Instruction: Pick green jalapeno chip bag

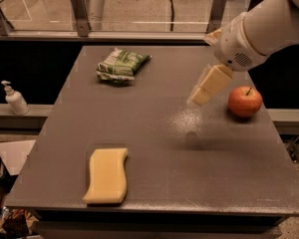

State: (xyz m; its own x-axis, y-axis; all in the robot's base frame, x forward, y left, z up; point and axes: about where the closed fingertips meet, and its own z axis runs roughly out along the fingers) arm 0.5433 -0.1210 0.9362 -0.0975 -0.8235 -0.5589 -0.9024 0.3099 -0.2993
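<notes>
The end effector [199, 97] hangs above the right half of the grey table [189, 183], tilted down and to the left from the white arm [261, 31] that enters from the upper right corner of the view. Whether it is spread apart or drawn together cannot be told from this angle; nothing is seen in its grasp. A faint shadow lies on the table just below its tip.

The green jalapeno chip bag [122, 63] lies flat on the table, well apart from the end effector, to its left in the view and farther back towards the far edge; it is wrinkled, dark green with white patches. A red apple [245, 101] stands upright on the table just to the right of the end effector, not touching it. A pale yellow wavy sponge [106, 176] lies well apart, to the left and near the front edge. Far left of the end effector, off the table, a pump bottle [14, 98] stands on a ledge
</notes>
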